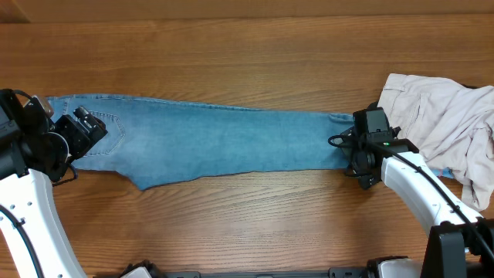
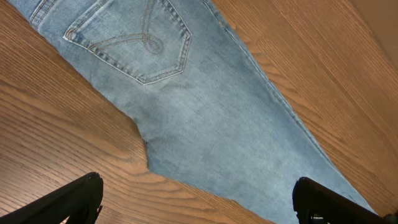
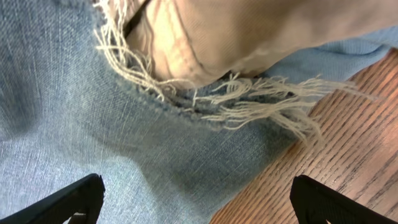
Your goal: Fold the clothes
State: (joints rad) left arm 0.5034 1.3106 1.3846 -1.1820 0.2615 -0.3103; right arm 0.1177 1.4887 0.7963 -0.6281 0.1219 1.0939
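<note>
Left gripper (image 2: 199,202) and right gripper (image 3: 198,199) both spread over the jeans (image 1: 224,143); I'll pinch only denim, clear of the beige trousers (image 1: 440,116)

You're looking at one pair of light blue jeans (image 1: 216,143), one heap of beige trousers (image 1: 440,123), one table (image 1: 231,54), and two grippers: left gripper (image 2: 198,183), right gripper (image 3: 198,182), two fingers (image 2: 68,202) each.

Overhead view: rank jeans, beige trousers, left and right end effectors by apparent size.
1. jeans
2. beige trousers, partly cut off at the frame edge
3. left end effector and right end effector: they look alike, so unranked
</note>
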